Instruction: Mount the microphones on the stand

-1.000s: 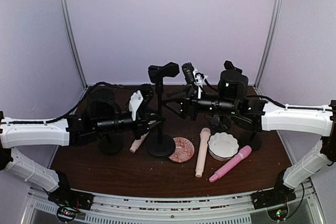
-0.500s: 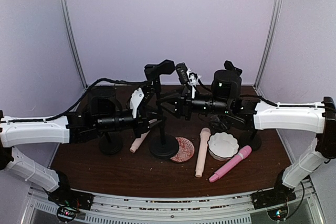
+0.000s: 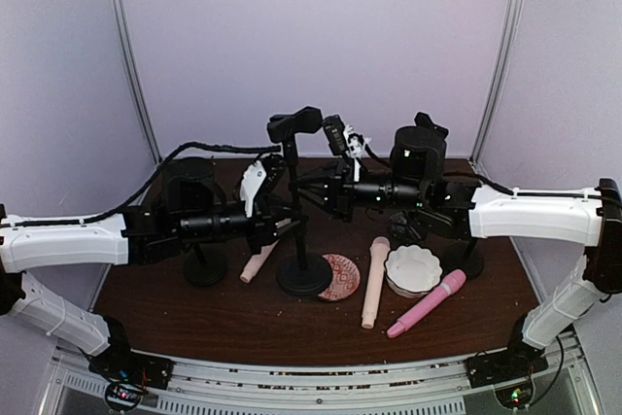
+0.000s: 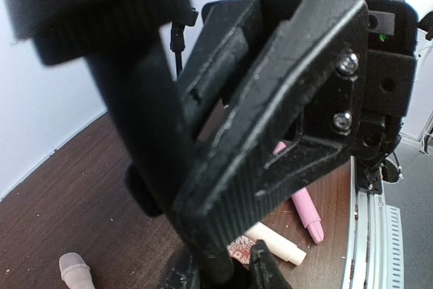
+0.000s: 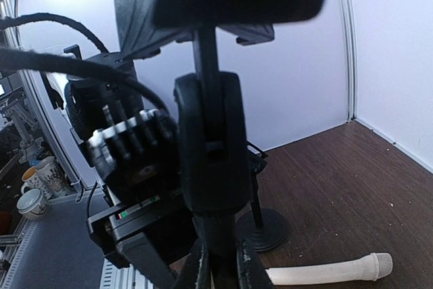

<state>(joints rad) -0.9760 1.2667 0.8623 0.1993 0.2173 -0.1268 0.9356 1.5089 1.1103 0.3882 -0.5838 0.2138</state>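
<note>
You've got both hands pinched tight on the stand's (image 3: 303,277) pole, left gripper (image 3: 284,224) low and right gripper (image 3: 313,191) just above, so neither holds a microphone. All three lie flat on the table: one cream microphone (image 3: 258,264) slants just left of the base, under your left hand. The other cream one (image 3: 373,284) runs front-to-back right of it, and the pink one (image 3: 428,303) angles toward the back right corner, nearest your right arm. The patterned dish (image 3: 350,289) and white bowl (image 3: 413,255) look empty.

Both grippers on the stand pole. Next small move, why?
Probably open the right gripper and back off toward the pink mic: the left gripper clamps the pole too, the clip is empty, and no mic is held.
</note>
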